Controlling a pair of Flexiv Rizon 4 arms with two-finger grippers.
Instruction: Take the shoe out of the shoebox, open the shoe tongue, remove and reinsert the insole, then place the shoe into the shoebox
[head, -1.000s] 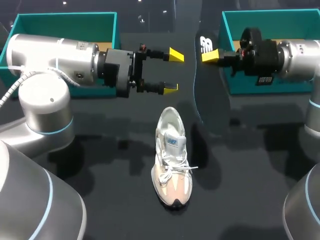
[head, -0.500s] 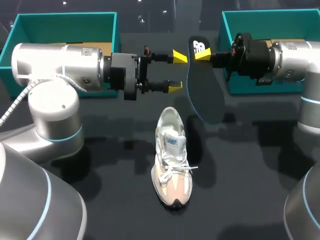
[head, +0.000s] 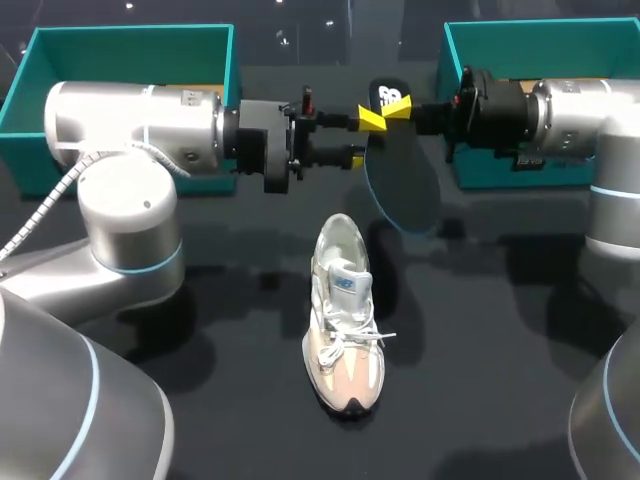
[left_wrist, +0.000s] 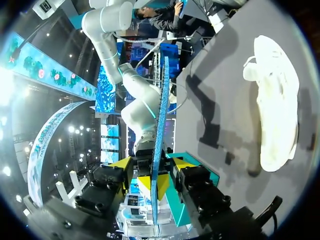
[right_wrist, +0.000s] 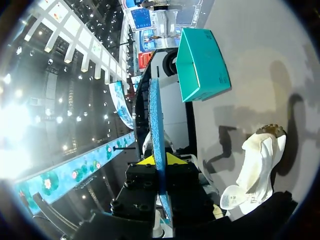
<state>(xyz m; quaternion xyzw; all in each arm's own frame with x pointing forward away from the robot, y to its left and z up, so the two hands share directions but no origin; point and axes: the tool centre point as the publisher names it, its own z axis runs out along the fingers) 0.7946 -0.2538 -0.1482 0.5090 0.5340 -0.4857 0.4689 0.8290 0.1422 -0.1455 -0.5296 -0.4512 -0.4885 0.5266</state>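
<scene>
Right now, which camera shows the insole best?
The head view: the insole shows its whole dark face there, held up above the table and apart from the shoe. Both wrist views catch the insole only edge-on, as a thin blue strip running out between the jaws.

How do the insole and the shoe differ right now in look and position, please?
The insole is dark and flat; the shoe is pale and bulky. The insole hangs in the air, pinched by the right gripper; the shoe lies on the table, touched by nothing. Both are outside the boxes.
</scene>
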